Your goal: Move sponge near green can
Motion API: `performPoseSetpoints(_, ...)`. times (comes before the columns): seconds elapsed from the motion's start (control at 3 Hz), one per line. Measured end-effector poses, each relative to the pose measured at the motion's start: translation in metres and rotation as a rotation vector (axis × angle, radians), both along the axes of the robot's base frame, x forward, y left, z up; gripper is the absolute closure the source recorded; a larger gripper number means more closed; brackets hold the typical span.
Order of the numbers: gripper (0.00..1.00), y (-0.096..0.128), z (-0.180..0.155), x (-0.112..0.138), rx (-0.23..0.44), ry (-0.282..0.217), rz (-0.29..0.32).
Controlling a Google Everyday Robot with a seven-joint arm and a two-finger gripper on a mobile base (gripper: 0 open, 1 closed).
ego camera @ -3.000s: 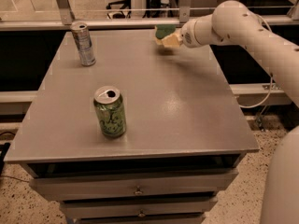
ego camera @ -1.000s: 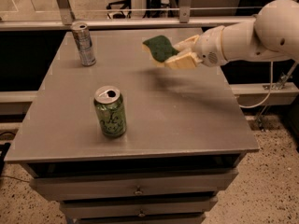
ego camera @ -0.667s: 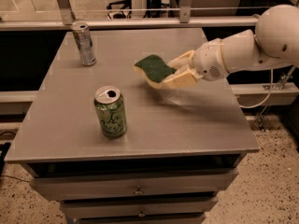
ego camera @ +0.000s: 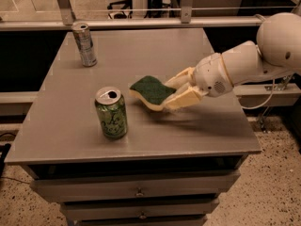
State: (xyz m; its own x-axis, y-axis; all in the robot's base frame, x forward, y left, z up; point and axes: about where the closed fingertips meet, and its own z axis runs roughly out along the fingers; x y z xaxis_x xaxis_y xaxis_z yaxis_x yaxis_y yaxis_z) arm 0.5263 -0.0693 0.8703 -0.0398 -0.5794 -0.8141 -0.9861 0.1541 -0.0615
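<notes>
The sponge (ego camera: pixel 149 89), dark green on top with a pale yellow base, is held in my gripper (ego camera: pixel 175 92) a little above the grey table (ego camera: pixel 197 126). The gripper reaches in from the right, its pale fingers (ego camera: pixel 187 98) closed on the sponge's right end. The green can (ego camera: pixel 111 113) with pale script and a silver top stands upright just left of the sponge, a short gap between them. The sponge's shadow falls on the table below it.
A taller, slimmer silver-grey can (ego camera: pixel 84 44) stands at the table's back left. Drawers (ego camera: pixel 138 192) sit under the tabletop. A metal rail (ego camera: pixel 141 22) runs behind the table. My white arm (ego camera: pixel 254 60) extends over the table's right edge.
My gripper has carried the sponge from the table's back right toward the front and left, and lower, ending just right of the green can. Both cans have stayed put.
</notes>
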Motion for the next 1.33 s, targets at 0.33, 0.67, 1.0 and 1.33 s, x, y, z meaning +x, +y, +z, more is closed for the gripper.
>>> performPoseSetpoints(0.33, 0.85, 0.013, -0.006, -0.016, -0.002, 0.027, 0.052)
performPoseSetpoints(0.67, 0.61, 0.026, -0.010, -0.024, 0.007, 0.039, 0.081)
performPoseSetpoints(1.0, 0.39, 0.033, -0.011, -0.028, 0.006, 0.039, 0.097)
performPoseSetpoints(1.33, 0.15, 0.036, -0.008, -0.029, 0.001, 0.030, 0.103)
